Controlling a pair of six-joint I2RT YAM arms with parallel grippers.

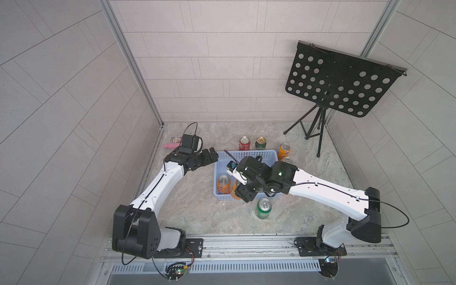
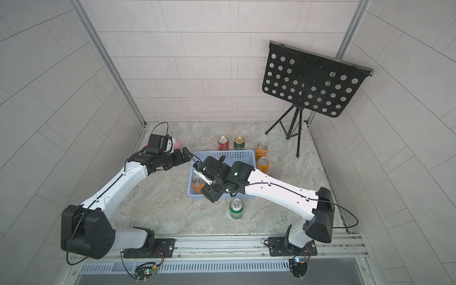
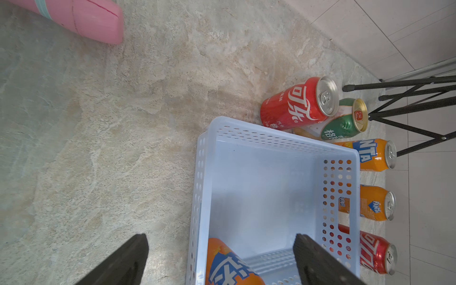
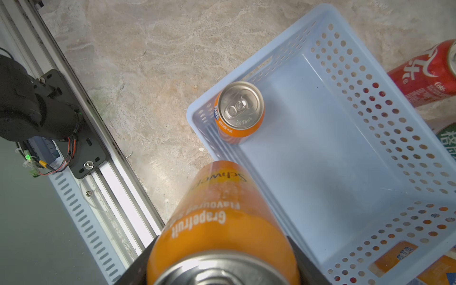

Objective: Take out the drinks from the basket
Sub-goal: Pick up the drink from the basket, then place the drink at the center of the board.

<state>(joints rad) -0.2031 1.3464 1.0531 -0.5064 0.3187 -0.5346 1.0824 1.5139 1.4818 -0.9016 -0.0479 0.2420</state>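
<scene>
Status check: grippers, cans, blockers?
Left gripper: jaws open, at basket corner. Right gripper: jaws shut on grapefruit can, over near rim. One Fanta can left inside. Green can close ahead.

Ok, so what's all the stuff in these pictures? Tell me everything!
orange cans: four, orange; one standing in the basket, one in the right gripper, two on the table right of the basket.
red cans: two, red; one behind the basket, one right of it.
green cans: two, green; one behind the basket, one in front.
basket: one, pale blue; middle of the table.
pink thing: one, pink; far left corner.
small card: one, colourful; beside the pink thing.
music stand: one, black; far right corner.
table: one, marbled beige.
left gripper: one, black; open, at the basket's far left corner.
right gripper: one, black; shut on an orange can.
</scene>
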